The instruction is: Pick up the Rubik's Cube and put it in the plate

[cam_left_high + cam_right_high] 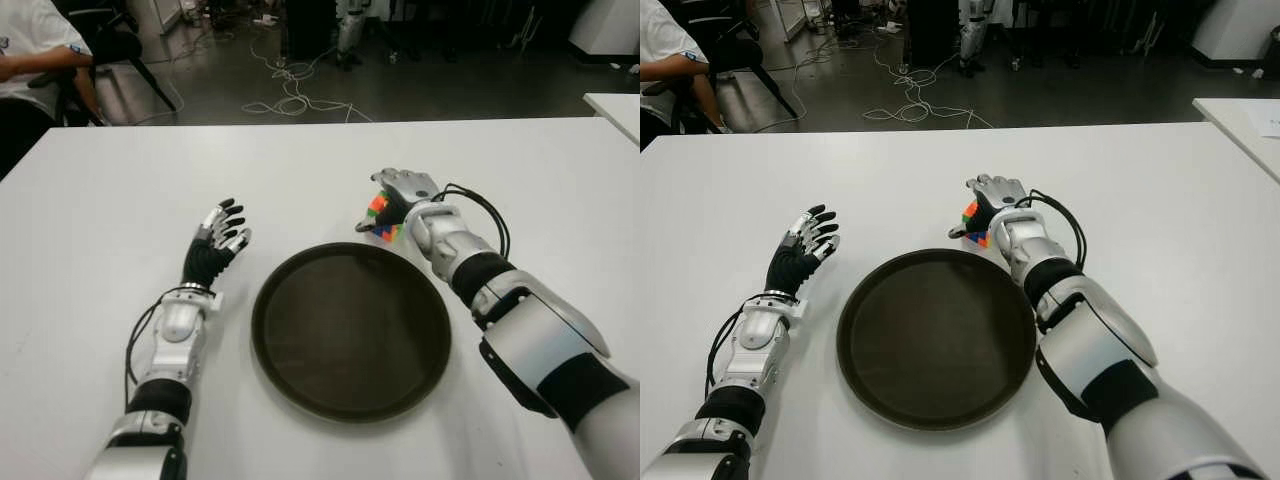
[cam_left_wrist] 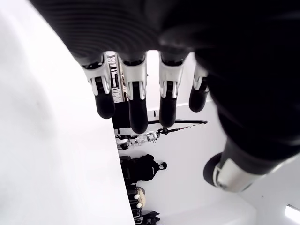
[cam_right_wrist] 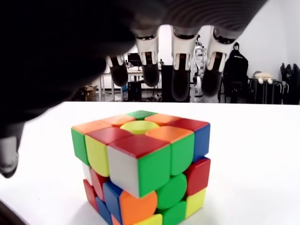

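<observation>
White table (image 1: 300,180) fills most of both eye views; beyond its far edge, dark floor with loose cables (image 1: 290,95) and chair legs. Seated person (image 1: 35,50) at the far left corner, only torso and arm in view. Second white table's corner (image 1: 615,105) at far right.

Landmark: round dark plate (image 1: 350,330), near the table's front edge, nothing in it.

Rubik's Cube (image 1: 381,218) stands on the table just beyond the plate's far right rim, outside it, close to the rim. In the right wrist view the cube (image 3: 143,164) sits flat on the white surface, multicoloured stickers, some with round patches.

Right hand (image 1: 398,198) is over the cube, beyond the plate's far right rim, palm down. Right wrist view shows its fingertips (image 3: 180,86) hanging extended above and beyond the cube, thumb off to one side; no finger touches the cube. Fingers loosely spread, holding nothing.

Left hand (image 1: 215,245) shows left of the plate, apart from its rim, palm toward the plate. Left wrist view: fingers (image 2: 136,105) straight and slightly fanned, empty.
</observation>
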`<state>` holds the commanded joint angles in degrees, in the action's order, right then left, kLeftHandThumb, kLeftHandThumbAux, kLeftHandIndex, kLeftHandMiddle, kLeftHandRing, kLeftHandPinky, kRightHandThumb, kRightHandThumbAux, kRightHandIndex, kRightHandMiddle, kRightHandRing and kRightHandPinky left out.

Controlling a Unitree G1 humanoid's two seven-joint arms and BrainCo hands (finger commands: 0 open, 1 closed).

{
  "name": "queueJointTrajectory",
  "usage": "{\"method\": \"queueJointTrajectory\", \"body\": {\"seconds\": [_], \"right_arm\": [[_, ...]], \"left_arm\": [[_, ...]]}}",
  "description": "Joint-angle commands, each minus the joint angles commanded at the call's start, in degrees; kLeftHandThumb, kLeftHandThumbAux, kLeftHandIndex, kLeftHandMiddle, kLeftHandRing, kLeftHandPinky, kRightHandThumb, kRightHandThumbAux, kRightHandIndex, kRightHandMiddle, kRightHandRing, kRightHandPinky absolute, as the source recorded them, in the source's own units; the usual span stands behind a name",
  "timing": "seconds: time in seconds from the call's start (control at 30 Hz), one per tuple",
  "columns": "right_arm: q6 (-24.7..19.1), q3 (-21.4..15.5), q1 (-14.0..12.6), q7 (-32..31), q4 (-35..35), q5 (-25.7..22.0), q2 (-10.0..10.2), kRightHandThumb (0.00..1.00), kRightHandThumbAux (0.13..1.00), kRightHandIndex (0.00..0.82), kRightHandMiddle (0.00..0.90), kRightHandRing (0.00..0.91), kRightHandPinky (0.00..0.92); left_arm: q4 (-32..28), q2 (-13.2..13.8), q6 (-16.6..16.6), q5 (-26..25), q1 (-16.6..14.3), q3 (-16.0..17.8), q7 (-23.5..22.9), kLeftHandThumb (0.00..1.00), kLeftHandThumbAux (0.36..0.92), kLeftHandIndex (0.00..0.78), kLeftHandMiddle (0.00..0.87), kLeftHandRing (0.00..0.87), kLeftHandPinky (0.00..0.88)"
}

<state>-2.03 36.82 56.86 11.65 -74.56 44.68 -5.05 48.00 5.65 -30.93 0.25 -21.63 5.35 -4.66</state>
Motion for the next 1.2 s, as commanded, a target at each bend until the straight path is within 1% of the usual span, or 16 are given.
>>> {"method": "queueJointTrajectory", "body": {"seconds": [0.07,0.2,0.47,0.6,0.8,1.03,1.2], "right_arm": [[0.0,0.0,0.0,0.1,-0.1,-0.1,0.0,0.000,0.433,0.081,0.122,0.154,0.214],[0.1,0.0,-0.1,0.4,-0.2,-0.3,0.0,0.000,0.437,0.090,0.128,0.155,0.209],[-0.1,0.1,-0.2,0.4,-0.4,-0.3,0.0,0.000,0.443,0.074,0.100,0.112,0.146],[-0.3,-0.2,-0.1,0.2,-0.4,-0.5,0.1,0.000,0.452,0.061,0.099,0.115,0.159],[-0.6,-0.4,0.1,0.1,-0.6,-0.8,0.2,0.000,0.459,0.064,0.086,0.103,0.147],[-0.4,-0.7,0.2,1.1,-0.7,-0.8,-0.4,0.000,0.464,0.085,0.135,0.165,0.236],[-0.3,-1.1,0.6,1.6,-0.7,-1.0,-0.9,0.000,0.456,0.089,0.141,0.169,0.226]], "left_arm": [[-0.1,0.0,-0.1,0.0,0.0,0.0,0.0,0.071,0.669,0.106,0.174,0.152,0.125],[-0.3,0.0,0.1,0.0,0.1,0.0,0.0,0.065,0.680,0.109,0.173,0.148,0.120],[-0.7,-0.1,0.4,-0.2,0.3,0.1,-0.3,0.060,0.697,0.102,0.168,0.141,0.100],[-0.7,-0.2,0.3,-0.6,0.3,0.3,-0.4,0.072,0.705,0.106,0.172,0.145,0.106],[-0.9,0.0,0.4,-0.8,0.4,0.3,-0.9,0.083,0.706,0.116,0.179,0.153,0.122],[-1.8,0.1,1.5,-0.7,0.6,0.2,-0.6,0.073,0.694,0.112,0.181,0.154,0.121],[-2.5,0.3,2.7,-0.5,0.8,0.1,-0.4,0.065,0.693,0.108,0.177,0.149,0.104]]}}
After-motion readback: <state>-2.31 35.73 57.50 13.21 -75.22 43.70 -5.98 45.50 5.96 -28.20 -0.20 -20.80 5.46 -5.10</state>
